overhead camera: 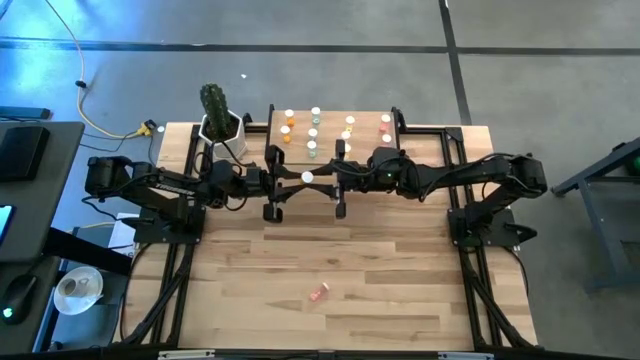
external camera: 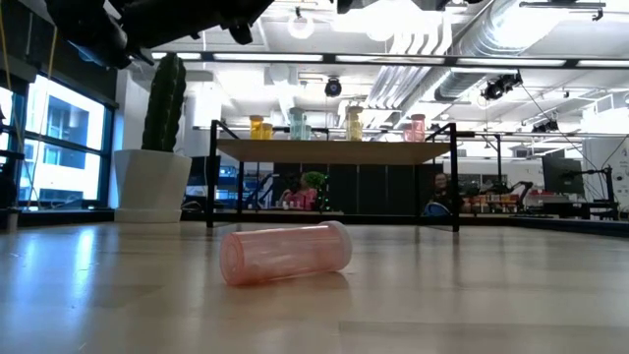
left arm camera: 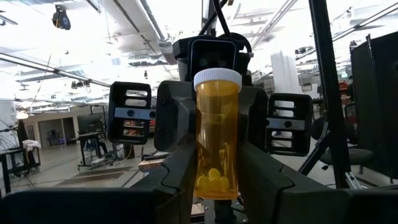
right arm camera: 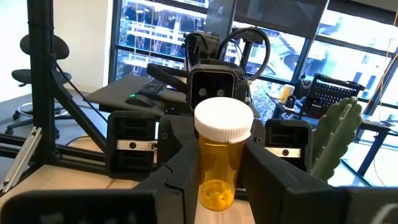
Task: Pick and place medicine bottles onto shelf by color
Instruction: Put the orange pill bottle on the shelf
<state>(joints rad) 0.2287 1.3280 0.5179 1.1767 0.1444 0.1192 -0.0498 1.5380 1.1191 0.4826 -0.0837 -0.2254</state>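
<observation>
Orange plastic with a white cap: one upright medicine bottle (left arm camera: 216,137) is pinched from both sides, the left gripper (overhead camera: 283,181) and right gripper (overhead camera: 328,180) meeting mid-table just in front of the shelf (overhead camera: 370,127). From above only its cap shows. Other bottles stand in colour groups on the shelf, their count hard to make out. A pink bottle (overhead camera: 319,292) lies on its side on the near tabletop (overhead camera: 400,290). A cactus (overhead camera: 214,103) stands far left.
</observation>
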